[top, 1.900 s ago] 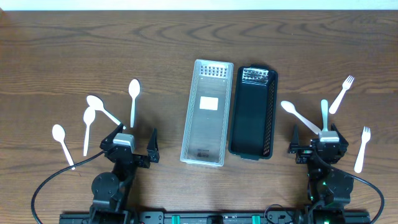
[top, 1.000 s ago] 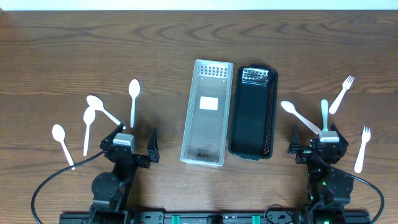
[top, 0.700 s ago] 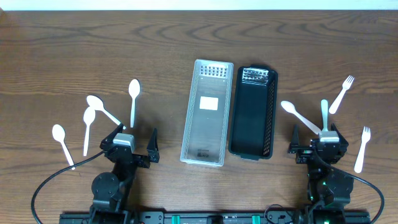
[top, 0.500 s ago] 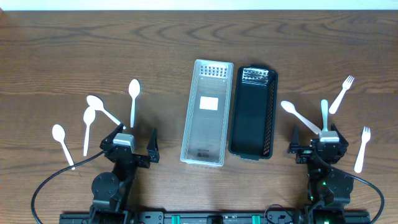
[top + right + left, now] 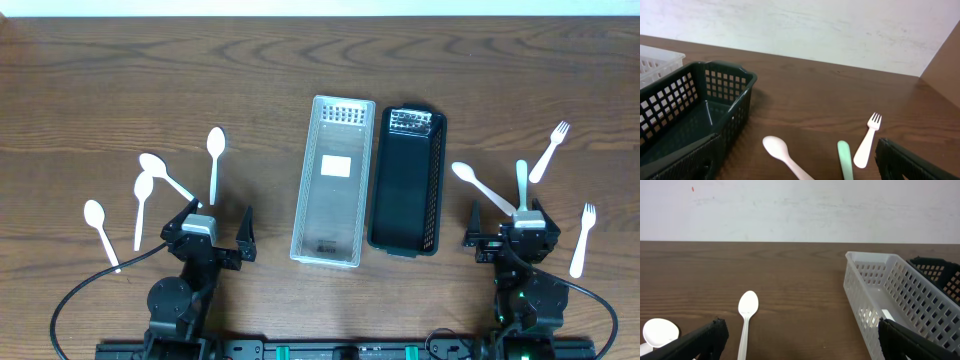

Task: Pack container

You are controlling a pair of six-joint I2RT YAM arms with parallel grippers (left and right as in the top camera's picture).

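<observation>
A clear white basket (image 5: 318, 212) and a black basket (image 5: 432, 190) lie side by side at the table's middle, both empty. Several white spoons (image 5: 215, 150) lie left of them. On the right lie a white spoon (image 5: 478, 187), a mint-handled utensil (image 5: 521, 180) and two white forks (image 5: 549, 150). My left gripper (image 5: 212, 233) is open and empty, near the front edge, just in front of the spoons. In the left wrist view, my left gripper (image 5: 800, 350) faces a spoon (image 5: 746, 312) and the white basket (image 5: 890, 295). My right gripper (image 5: 508, 233) is open and empty; in its wrist view (image 5: 797, 171) the spoon (image 5: 782, 150), mint handle (image 5: 844, 159) and a fork (image 5: 867, 140) lie ahead.
The black basket (image 5: 735, 107) fills the left of the right wrist view. A pale wall runs behind the table's far edge. Cables loop from both arm bases at the front edge.
</observation>
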